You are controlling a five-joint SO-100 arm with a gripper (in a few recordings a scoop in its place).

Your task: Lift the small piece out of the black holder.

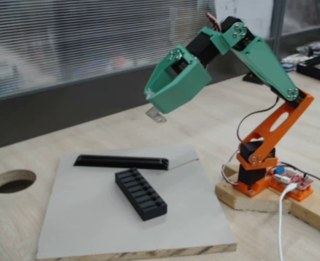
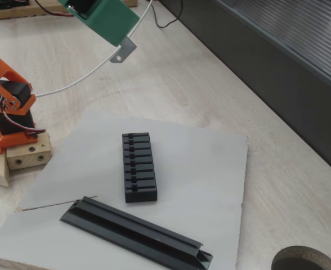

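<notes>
A green plastic gripper [image 1: 155,104] hangs above the pale wooden surface [image 1: 203,117], its jaws pinching the small piece [image 1: 156,115], a flat silvery metal tab with a hole, held in the air well clear of the black holder [image 2: 139,166]. The slotted rectangular block lies on a smooth grey board [image 2: 210,169] beside a long ribbed black bar [image 2: 137,232].

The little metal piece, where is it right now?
The small metal tab hangs from the tip of the green tool, up in the air above the grey board and clear of the black slotted holder.
</notes>
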